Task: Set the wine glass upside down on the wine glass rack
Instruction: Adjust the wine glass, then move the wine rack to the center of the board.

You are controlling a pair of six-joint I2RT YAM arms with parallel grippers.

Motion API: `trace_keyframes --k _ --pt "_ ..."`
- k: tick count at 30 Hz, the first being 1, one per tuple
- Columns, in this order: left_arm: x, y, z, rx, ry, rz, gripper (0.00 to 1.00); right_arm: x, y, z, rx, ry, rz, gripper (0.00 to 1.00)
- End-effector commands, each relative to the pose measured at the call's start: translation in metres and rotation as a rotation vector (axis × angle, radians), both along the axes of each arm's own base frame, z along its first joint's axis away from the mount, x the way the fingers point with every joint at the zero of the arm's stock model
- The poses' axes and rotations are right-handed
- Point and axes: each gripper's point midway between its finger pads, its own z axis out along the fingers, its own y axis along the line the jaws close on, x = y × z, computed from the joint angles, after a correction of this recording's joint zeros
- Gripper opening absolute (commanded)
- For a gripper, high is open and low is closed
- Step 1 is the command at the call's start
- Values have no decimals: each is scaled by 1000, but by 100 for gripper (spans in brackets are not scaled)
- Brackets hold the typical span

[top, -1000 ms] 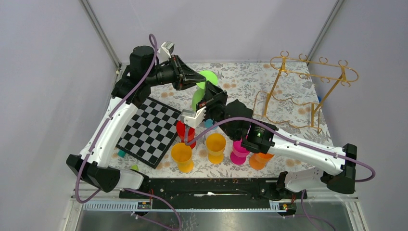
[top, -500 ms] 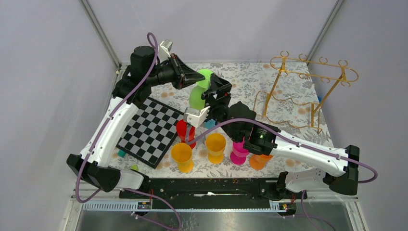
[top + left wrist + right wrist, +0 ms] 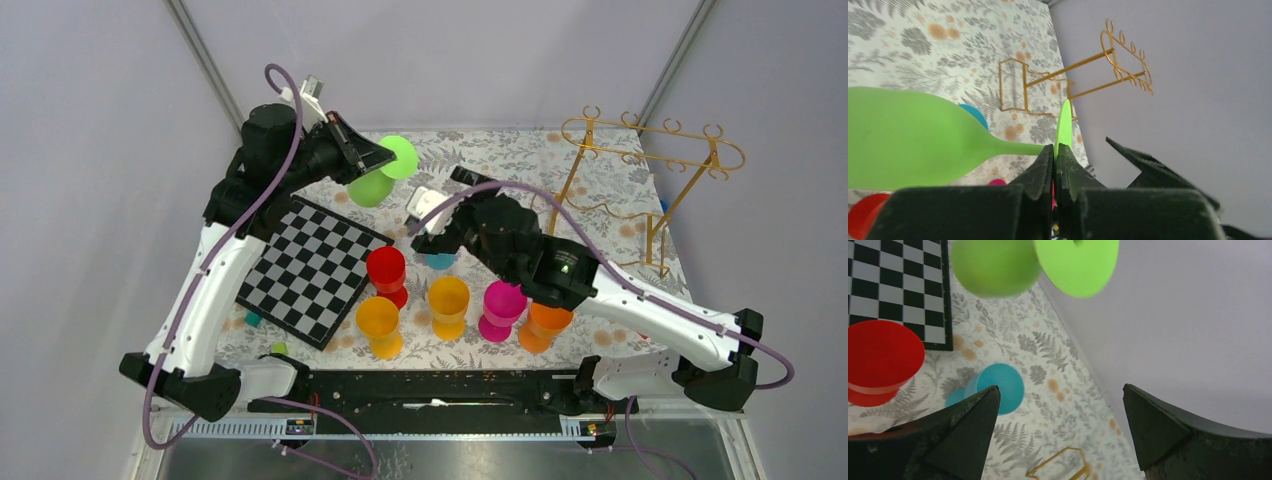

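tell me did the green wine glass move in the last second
Yes. In the top view the green wine glass has shifted left, away from the gold wine glass rack, and now hangs beyond the far corner of the chessboard.

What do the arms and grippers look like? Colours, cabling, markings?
Left arm and right arm: white links, black joint housings and bases. A purple cable loops along each. Left gripper and right gripper: matte black, tapered wedge fingers. White camera block at each wrist. Green light on the right arm's joint. No readable markings.
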Motion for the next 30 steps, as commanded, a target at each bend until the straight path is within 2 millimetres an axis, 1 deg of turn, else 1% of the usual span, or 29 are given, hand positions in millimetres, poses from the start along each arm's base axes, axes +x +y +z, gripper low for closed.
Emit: trace_keyframes --k 1,2,7,10,17,23,27,30 --pt "-2 34 31 100 -196 133 0 -9 -19 9 265 248 -33 100" --pt "-3 38 30 114 -207 147 0 -7 -25 8 304 287 -55 100" --pt "-7 48 26 157 -238 178 0 -6 -47 -3 472 462 -133 100" --pt "-9 50 21 167 -236 177 0 -6 -62 -16 596 596 -213 100" --pt "-11 46 4 167 -205 151 0 -7 -103 -55 880 852 -438 99" --pt "-11 32 -6 108 -168 97 0 -9 -144 -78 1128 917 -629 98" --pt "-11 21 -10 84 -148 44 0 -11 -175 -96 1294 902 -762 96" --pt "-11 18 -10 82 -152 23 0 -12 -192 -108 1403 900 -838 95"
